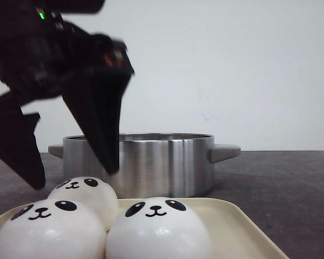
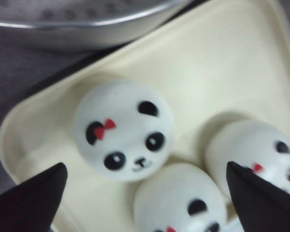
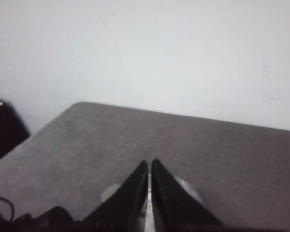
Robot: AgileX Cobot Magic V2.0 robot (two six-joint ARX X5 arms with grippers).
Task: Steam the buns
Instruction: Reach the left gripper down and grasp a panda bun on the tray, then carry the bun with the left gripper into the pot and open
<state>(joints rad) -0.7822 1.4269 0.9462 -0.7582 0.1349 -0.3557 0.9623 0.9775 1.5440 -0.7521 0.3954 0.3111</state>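
Three white panda-faced buns lie on a cream tray (image 1: 243, 221): one at the back left (image 1: 78, 190), one at the front left (image 1: 43, 232), one at the front right (image 1: 156, 232); a fourth is not in view. My left gripper (image 1: 75, 177) hangs open and empty just above the back-left bun. In the left wrist view the gripper (image 2: 144, 166) spans the buns: one with a red bow (image 2: 123, 128), one nearer (image 2: 179, 200), one by the other finger (image 2: 253, 150). My right gripper (image 3: 150, 163) is shut over the table, away from the buns.
A steel pot (image 1: 151, 162) with side handles stands right behind the tray; its rim shows in the left wrist view (image 2: 87, 24). A round shiny metal thing (image 3: 189, 189) lies on the grey table (image 3: 222, 154) under the right fingers. A white wall lies behind.
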